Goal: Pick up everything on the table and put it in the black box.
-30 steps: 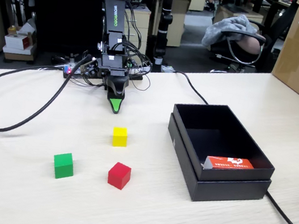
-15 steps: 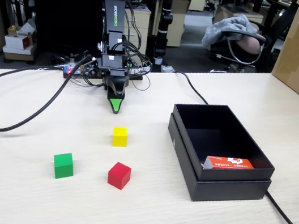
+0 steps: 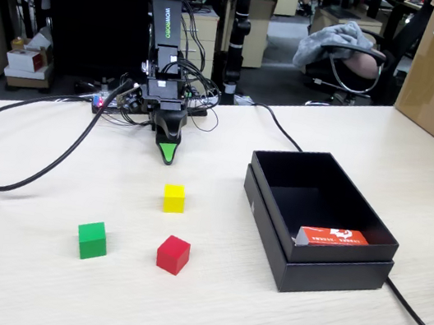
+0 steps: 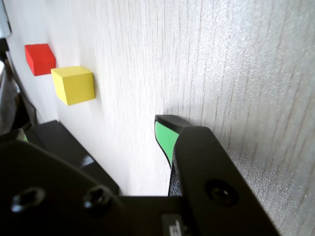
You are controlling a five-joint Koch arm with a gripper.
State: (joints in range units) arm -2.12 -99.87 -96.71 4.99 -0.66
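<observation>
In the fixed view the arm is standing at the far side of the tabletop [image 3: 30, 281], folded down so that its pincer [image 3: 168, 153] is pointing at the surface with a green-faced tip, just above or touching it; which one I cannot tell. Two tips are showing in the wrist view, so the pincer is apart, and nothing is showing between its tips. The yellow cube [image 3: 174, 198] is sitting nearest to the pincer, a little nearer the camera and slightly to the right. The red cube [image 3: 173, 254] is lying nearer still, and the green cube [image 3: 91, 240] is resting to its left, all three apart from one another. The black box [image 3: 270, 206] is standing open on the right, with an orange-red and white carton [image 3: 332, 236] lying in its near corner. A black cable [image 3: 28, 168] is looping across the left of the tabletop. In the wrist view the yellow cube [image 4: 73, 84] and red cube [image 4: 40, 58] are showing at upper left, beyond the green tips
</observation>
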